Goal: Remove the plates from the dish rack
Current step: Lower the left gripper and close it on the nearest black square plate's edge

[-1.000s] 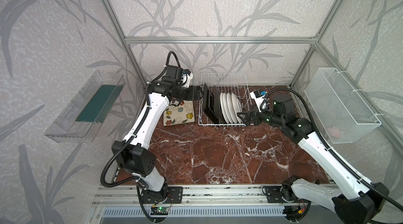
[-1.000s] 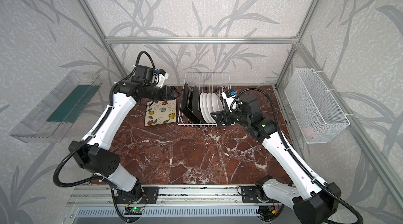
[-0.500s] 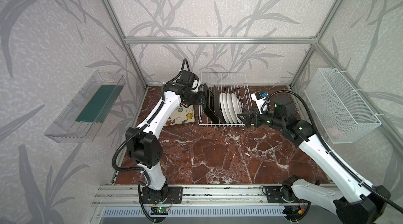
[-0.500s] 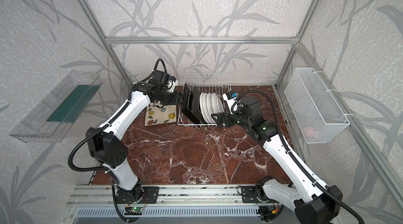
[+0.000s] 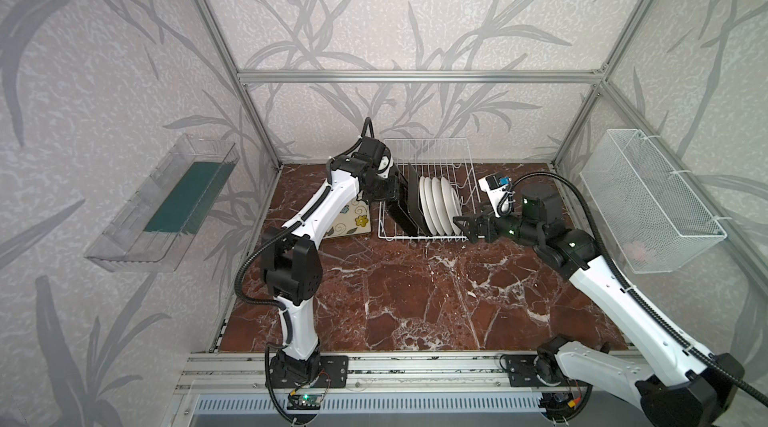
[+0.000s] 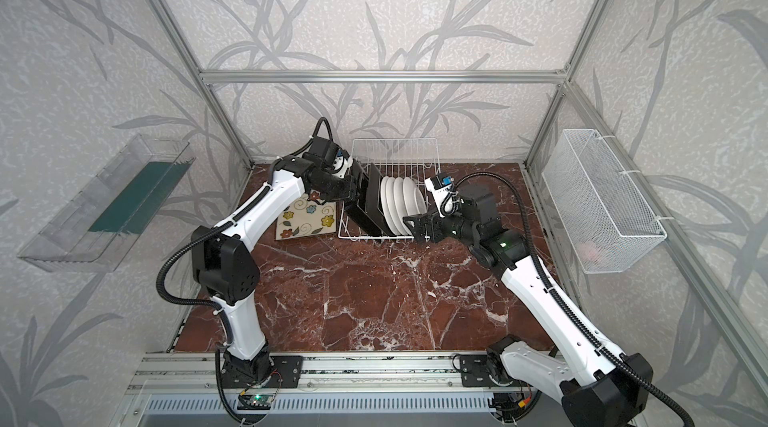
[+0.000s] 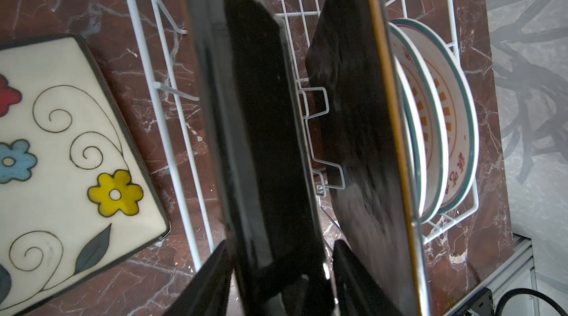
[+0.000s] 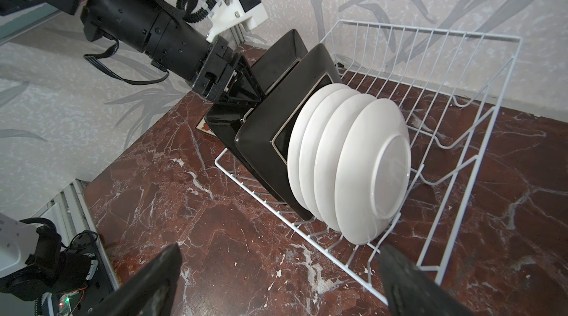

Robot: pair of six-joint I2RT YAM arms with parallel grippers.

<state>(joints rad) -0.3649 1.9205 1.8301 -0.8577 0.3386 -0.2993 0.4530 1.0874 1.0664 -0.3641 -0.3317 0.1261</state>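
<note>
The white wire dish rack stands at the back of the marble table. It holds black square plates and several round white plates on edge. My left gripper is closing around the upper edge of the leftmost black plate, one finger on each side. My right gripper hangs open and empty just off the rack's front right corner, facing the white plates. A cream flowered plate lies flat left of the rack.
A clear plastic tray with a green insert hangs on the left wall. A white mesh basket hangs on the right wall. Aluminium posts frame the back corners, and a metal rail runs along the table's front edge.
My left arm swung in toward the rack, and its gripper came down over the leftmost black plate and narrowed around it. The right gripper shifted slightly and stayed open.
</note>
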